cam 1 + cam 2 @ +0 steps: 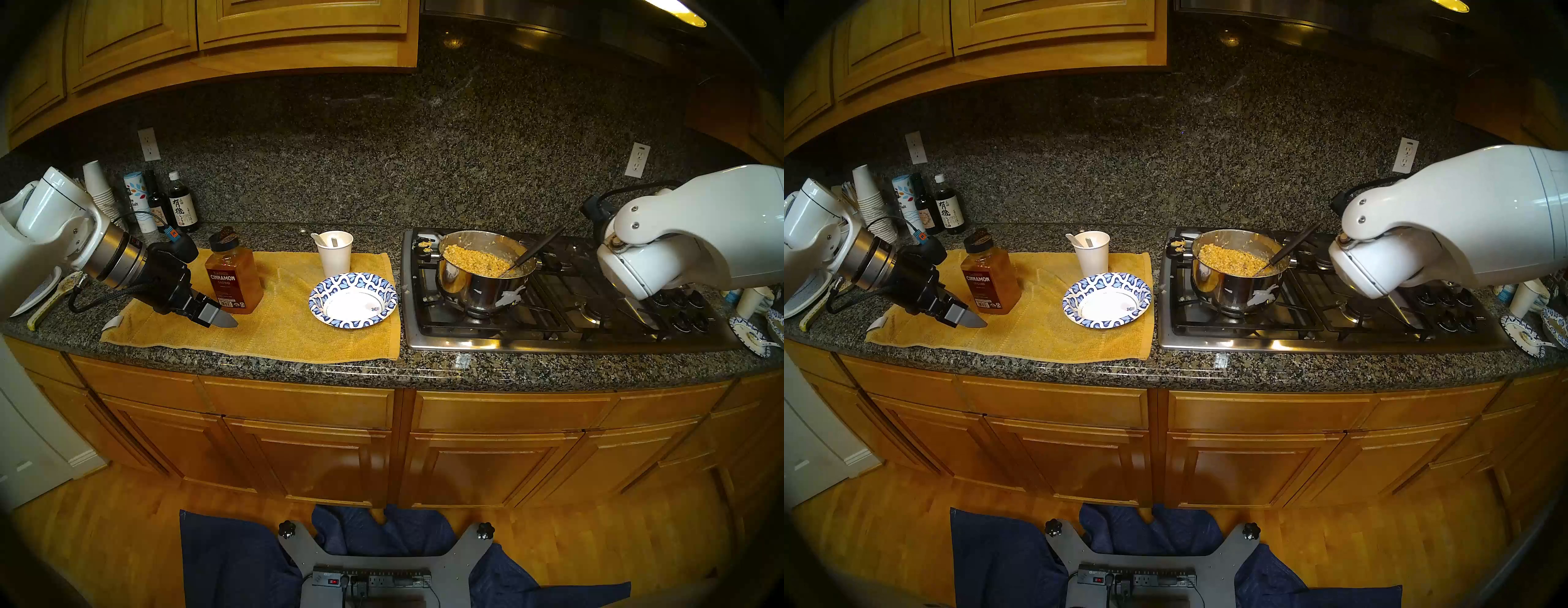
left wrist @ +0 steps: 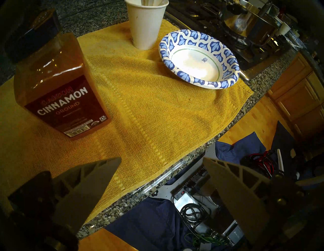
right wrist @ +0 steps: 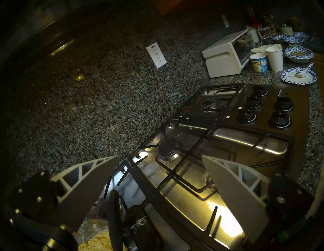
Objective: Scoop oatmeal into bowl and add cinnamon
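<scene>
while apart, cinnamon (image 1: 233, 278) beside left gripper (image 1: 216, 316)

Counter: I see a speckled dark granite countertop (image 1: 424, 373) over honey-wood cabinets.
Left: a mustard-yellow woven towel (image 1: 271, 335) lies flat on it, reaching the front edge.
Right: a stainless steel gas cooktop (image 1: 530, 335) with black grates is set into it, just beside the towel.
Back left: dark glass bottles (image 1: 183, 208) and stacked white paper cups (image 1: 98, 187) stand against the wall.

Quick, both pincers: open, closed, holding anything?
Left pincer: open, empty, beside the cinnamon jar, not touching.
Right pincer: open, empty, over the stove.
</scene>
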You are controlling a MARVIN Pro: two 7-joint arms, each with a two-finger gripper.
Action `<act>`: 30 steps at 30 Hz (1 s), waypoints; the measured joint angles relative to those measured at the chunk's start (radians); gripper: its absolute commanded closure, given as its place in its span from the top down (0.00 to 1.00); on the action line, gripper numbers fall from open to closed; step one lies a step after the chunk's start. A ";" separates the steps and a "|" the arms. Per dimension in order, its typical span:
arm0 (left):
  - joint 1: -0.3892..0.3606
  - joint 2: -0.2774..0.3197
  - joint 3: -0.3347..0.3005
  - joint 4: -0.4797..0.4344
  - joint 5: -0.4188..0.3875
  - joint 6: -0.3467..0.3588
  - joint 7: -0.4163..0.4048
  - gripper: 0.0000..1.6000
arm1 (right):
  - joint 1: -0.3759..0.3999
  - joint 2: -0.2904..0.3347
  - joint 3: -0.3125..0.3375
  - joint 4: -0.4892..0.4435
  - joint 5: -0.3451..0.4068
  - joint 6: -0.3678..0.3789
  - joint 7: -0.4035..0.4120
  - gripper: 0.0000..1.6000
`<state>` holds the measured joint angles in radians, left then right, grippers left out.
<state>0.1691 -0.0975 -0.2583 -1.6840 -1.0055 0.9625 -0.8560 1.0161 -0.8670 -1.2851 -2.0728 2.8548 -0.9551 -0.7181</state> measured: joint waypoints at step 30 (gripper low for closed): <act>0.001 0.000 0.000 0.000 0.000 0.000 0.000 1.00 | -0.241 -0.138 0.108 0.136 -0.048 0.000 -0.068 1.00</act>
<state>0.1697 -0.0976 -0.2579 -1.6840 -1.0055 0.9625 -0.8560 0.7748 -1.0047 -1.1773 -1.9371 2.8066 -0.9556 -0.7857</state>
